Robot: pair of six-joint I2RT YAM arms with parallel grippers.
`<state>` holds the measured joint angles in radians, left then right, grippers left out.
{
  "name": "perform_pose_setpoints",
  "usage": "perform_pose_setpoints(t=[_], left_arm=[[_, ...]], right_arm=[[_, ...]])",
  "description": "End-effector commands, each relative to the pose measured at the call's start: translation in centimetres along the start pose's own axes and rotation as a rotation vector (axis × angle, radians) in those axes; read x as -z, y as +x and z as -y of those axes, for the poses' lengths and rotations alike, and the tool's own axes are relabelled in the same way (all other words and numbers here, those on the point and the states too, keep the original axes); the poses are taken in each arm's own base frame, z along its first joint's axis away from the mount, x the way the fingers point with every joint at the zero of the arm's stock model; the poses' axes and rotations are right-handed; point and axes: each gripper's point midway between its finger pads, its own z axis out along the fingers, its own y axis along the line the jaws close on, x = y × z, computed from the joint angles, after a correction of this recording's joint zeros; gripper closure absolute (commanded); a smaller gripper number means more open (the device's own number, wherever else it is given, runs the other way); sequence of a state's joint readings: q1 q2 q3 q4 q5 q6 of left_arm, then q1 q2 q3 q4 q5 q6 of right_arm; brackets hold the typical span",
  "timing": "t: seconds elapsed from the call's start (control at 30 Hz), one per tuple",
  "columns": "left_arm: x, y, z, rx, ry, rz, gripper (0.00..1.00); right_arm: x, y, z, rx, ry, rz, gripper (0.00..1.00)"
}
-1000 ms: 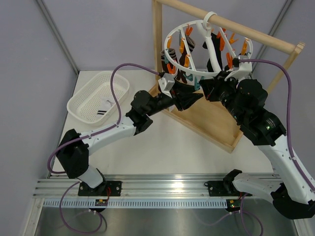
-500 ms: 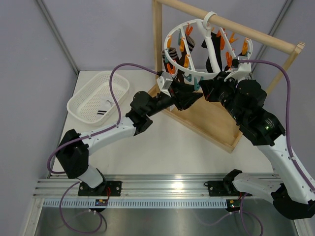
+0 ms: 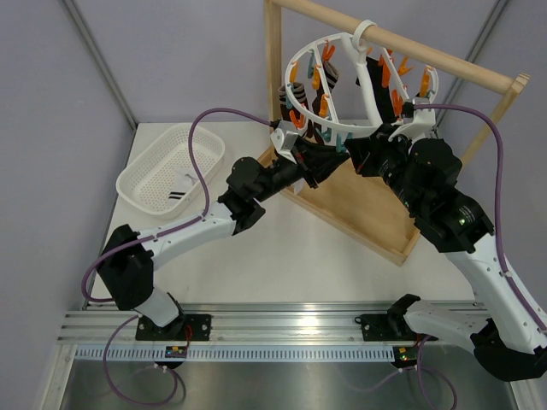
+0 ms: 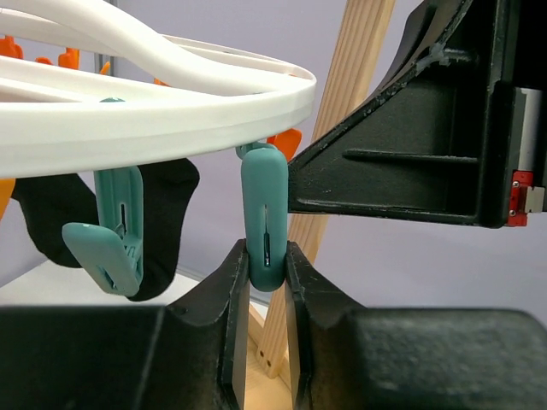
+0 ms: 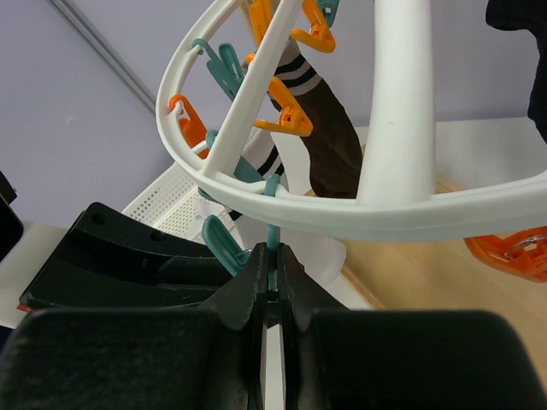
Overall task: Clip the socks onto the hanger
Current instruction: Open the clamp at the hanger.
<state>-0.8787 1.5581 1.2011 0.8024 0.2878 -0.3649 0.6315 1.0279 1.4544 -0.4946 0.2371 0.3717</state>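
Left hand [image 4: 267, 265] pinching teal clip [image 4: 262, 201]; right hand [image 5: 271, 265] pressed together on clip stem [image 5: 272, 232]. Risk: pinch slips, hanger [image 5: 359, 224] swings.

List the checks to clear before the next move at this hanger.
1. Left fingers pinch the teal clip from both sides: ok.
2. Right fingers shut on a teal link under the hanger ring: ok.
3. Sock held by either arm, ready for the clip: not ok, none seen.
4. Clip's mouth open: cannot tell.
5. Striped sock lies in the basket, left to clip: ok.
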Motion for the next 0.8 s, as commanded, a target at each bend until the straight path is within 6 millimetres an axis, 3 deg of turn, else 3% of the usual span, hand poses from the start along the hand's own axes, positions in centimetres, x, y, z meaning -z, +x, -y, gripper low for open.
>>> perform_pose_setpoints(t=[0.0, 0.1, 0.37, 0.53, 0.77], left_arm=[[-0.6, -4.8, 1.5, -0.043, 0.038, 0.125, 0.9], [-0.5, -4.8, 1.7, -0.048, 0.042, 0.123, 0.99], [-0.3, -3.3, 0.2, -0.056, -0.031, 0.058, 1.0], [-0.3, -2.8, -0.3, -0.049, -0.055, 0.027, 1.0], [-0.1, -2.9, 0.0, -0.06, -0.058, 0.019, 1.0]], right_arm=[[0.2, 1.2, -0.8, -0.013, -0.05, -0.051, 0.98], [0.5, 1.2, -0.8, -0.017, -0.051, -0.053, 0.93], [2.5, -0.1, -1.2, 0.038, -0.073, -0.081, 0.6], [2.7, -1.5, -1.7, 0.066, -0.081, -0.06, 0.52], [1.2, -0.9, -1.0, 0.076, -0.025, -0.09, 0.41]])
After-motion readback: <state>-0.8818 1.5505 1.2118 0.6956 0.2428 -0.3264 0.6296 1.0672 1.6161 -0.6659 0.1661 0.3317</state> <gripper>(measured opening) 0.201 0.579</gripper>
